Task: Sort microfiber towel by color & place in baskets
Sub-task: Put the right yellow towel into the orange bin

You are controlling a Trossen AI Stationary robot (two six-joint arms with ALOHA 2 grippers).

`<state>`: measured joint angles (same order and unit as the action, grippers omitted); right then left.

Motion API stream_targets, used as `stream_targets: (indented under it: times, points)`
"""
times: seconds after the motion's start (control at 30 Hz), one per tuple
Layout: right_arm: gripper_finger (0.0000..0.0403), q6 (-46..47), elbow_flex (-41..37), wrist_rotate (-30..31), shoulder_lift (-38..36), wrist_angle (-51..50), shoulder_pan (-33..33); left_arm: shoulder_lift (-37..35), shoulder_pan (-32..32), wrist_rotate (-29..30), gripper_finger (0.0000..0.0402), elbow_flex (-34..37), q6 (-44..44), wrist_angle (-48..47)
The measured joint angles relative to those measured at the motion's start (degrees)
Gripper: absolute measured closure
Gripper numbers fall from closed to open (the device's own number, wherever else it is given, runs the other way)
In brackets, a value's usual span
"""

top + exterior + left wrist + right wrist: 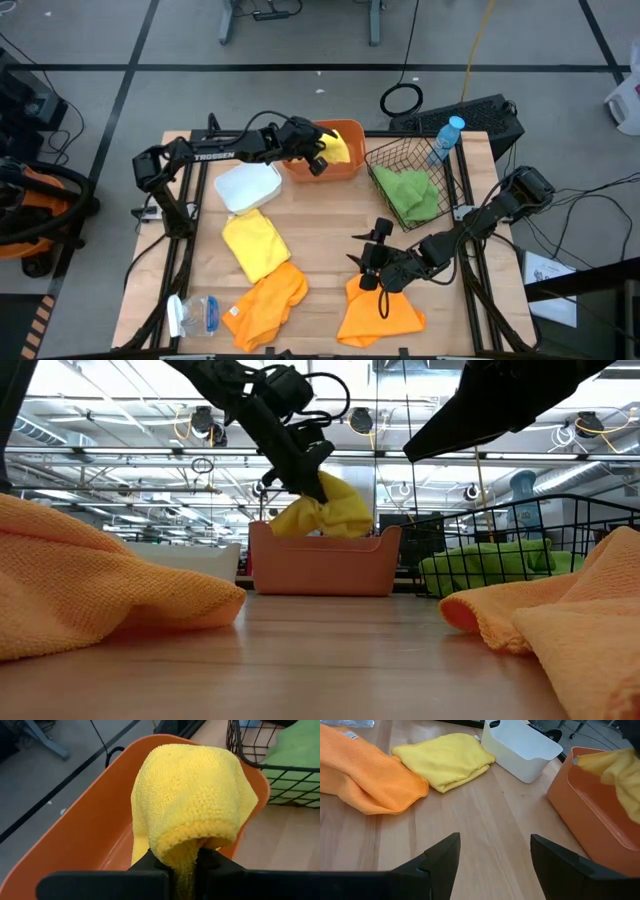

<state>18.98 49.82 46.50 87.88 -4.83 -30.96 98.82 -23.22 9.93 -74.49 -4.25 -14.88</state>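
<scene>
- 2 orange microfiber towels lie at the table's near edge, one (266,298) left and one (378,314) right.
- The right gripper (372,262) hovers low over the wood beside the right one, fingers spread, holding nothing.
- 1 yellow towel (255,243) lies flat mid-table; 1 green towel (411,194) sits in the black wire-mesh basket (452,185).
- 3 containers stand farthest, including the empty white plastic tray (249,186).
- The left gripper (322,152) reaches over the orange plastic tub (341,165), fingers pinching a second yellow towel (338,148) that hangs over the tub.

right gripper (492,865) fingers spread above bare wooden table (485,830) | ahead: orange towel (362,770) touching yellow towel (445,760) | white tray (520,747) beside orange tub (585,815) | yellow cloth (617,770) over tub
</scene>
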Motion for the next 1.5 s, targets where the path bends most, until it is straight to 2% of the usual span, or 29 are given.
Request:
stream_targets:
  times: [0.27, 0.47, 0.93, 1.27, 1.5]
  points:
    - [0.0172, 0.02, 0.00, -0.02, 0.00, 0.04, 0.00, 1.64, -0.79, 2.13, 0.0377, 0.05, -1.44, -2.93]
    - [0.0172, 0.44, 0.00, -0.03, 0.00, 0.01, 0.00, 4.25, -1.65, 2.12, 0.0369, -0.05, -1.79, -1.53]
    - [0.0172, 0.90, 0.00, -0.07, 0.02, -0.12, 0.02, 7.07, -3.26, 2.17, 0.0260, 0.03, -4.16, -3.50]
    - [0.0172, 0.89, 0.00, -0.07, 0.02, -0.14, 0.02, 5.91, -2.84, 2.43, 0.0158, -0.03, -4.39, -6.66]
    - [0.0172, 0.61, 0.00, 0.00, 0.02, -0.05, 0.18, 2.09, -2.37, 2.54, 0.0136, -1.49, -3.91, -8.97]
